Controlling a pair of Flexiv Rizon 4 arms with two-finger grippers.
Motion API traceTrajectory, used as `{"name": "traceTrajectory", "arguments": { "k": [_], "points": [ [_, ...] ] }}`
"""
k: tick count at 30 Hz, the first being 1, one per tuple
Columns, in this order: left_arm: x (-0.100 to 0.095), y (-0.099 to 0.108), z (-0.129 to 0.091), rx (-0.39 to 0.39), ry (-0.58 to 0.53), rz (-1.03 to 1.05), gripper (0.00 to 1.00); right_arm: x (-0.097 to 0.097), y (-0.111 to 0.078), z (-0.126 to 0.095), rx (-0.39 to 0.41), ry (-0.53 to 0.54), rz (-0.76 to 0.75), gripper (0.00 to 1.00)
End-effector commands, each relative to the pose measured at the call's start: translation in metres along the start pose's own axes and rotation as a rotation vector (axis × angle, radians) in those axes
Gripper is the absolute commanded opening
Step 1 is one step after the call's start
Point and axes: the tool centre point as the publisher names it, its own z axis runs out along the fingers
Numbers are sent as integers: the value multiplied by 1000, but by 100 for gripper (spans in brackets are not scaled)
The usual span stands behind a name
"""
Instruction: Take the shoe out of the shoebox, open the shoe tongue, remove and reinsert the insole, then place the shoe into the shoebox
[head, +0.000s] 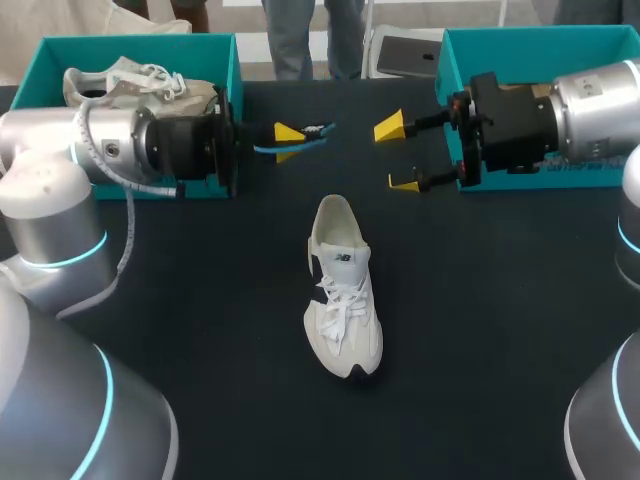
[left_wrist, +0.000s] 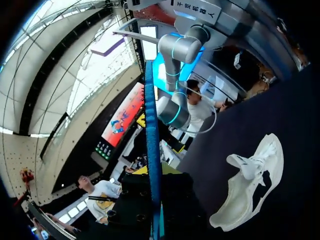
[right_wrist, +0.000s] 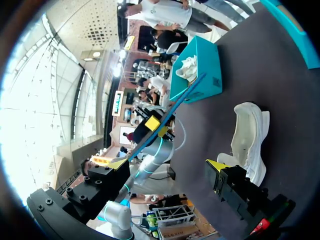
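The dark table (head: 480, 330) is stretching flat and matte under both arms. The white shoe (head: 343, 290) is standing on its sole in the middle of it, out of either box. Its heel is pointing toward the far edge and its toe toward the robot, with the laces lying over the top.

At the far left corner a teal left shoebox (head: 235, 60) is sitting with a second shoe (head: 130, 85), pale and laced, lying inside it. A matching right shoebox (head: 447, 60) is sitting at the far right. Each arm's wrist is hanging in front of the box on its own side.

The left gripper (head: 290, 140) is hovering above the table beyond the shoe's heel. Its fingers are pressing together on a thin blue insole (left_wrist: 151, 125), which is showing edge-on and sticking out past the yellow tips toward the other arm.

The right gripper (head: 398, 155) is facing it from the right with its fingers standing wide apart and nothing between them. Its nearer tip is sitting close to the insole's free end, with a gap showing between the two in the head view
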Motion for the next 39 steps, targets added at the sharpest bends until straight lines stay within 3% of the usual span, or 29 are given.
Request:
{"name": "traceTrajectory", "arguments": {
  "k": [1,8,25,34,36,39],
  "points": [
    [0,7,0,-37,7,442,0,1,0,2,-3,-3,1,100],
    [4,11,2,-35,-12,614,0,1,0,2,-3,-3,1,100],
    [4,18,16,-90,-53,585,0,-1,2,10,-13,19,-5,100],
    [3,18,43,-81,-21,604,0,-7,5,28,19,41,-9,99],
    [4,18,50,-79,-7,632,0,-7,5,31,18,47,-12,53],
    [6,18,59,-77,-13,640,0,-8,5,33,15,55,-12,47]
  ]
}}
